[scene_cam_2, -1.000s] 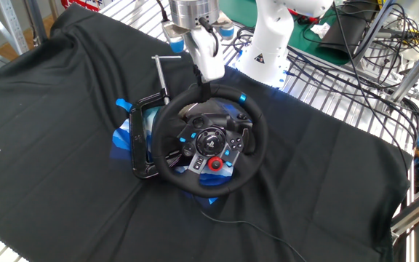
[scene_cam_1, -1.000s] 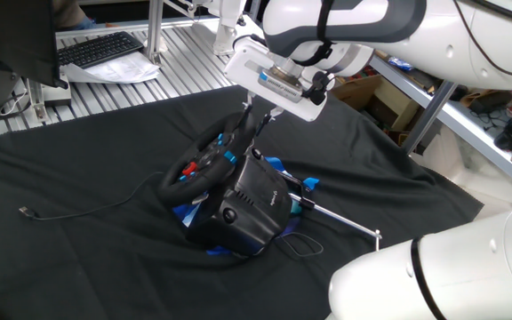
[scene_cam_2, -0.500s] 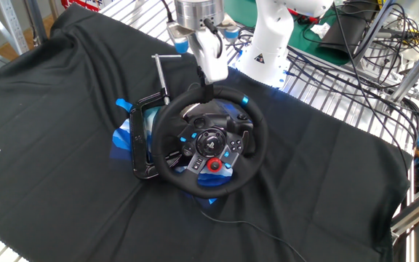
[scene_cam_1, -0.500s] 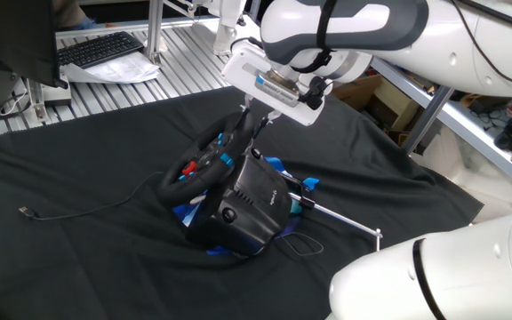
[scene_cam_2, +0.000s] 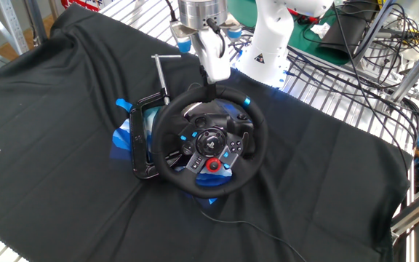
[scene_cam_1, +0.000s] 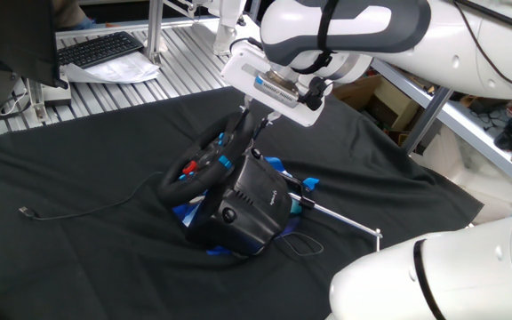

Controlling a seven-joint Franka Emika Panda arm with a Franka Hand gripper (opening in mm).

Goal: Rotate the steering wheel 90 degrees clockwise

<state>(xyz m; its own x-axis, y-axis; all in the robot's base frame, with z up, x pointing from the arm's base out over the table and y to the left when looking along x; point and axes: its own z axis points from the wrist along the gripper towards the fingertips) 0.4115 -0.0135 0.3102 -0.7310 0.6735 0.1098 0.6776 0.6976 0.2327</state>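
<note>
The steering wheel [scene_cam_2: 211, 142] is black and round, with red and blue hub buttons, and stands tilted on a black cloth. Its blue rim stripe [scene_cam_2: 246, 100] sits at the upper right of the rim. In one fixed view the wheel [scene_cam_1: 194, 164] shows edge-on in front of its boxy black base housing [scene_cam_1: 252, 200]. My gripper [scene_cam_2: 209, 89] comes down from above and is shut on the top of the rim. It also shows in one fixed view [scene_cam_1: 247, 124], fingers clamped on the rim's upper edge.
A metal clamp rod [scene_cam_1: 345, 220] sticks out behind the base and also shows in the other fixed view [scene_cam_2: 160, 73]. A loose cable [scene_cam_1: 87, 209] lies on the cloth at the left. A keyboard [scene_cam_1: 100, 49] and a white robot base [scene_cam_2: 271, 44] stand beyond the cloth.
My gripper has shifted slightly to the right along the top of the rim, and the blue stripe has moved a little clockwise with it.
</note>
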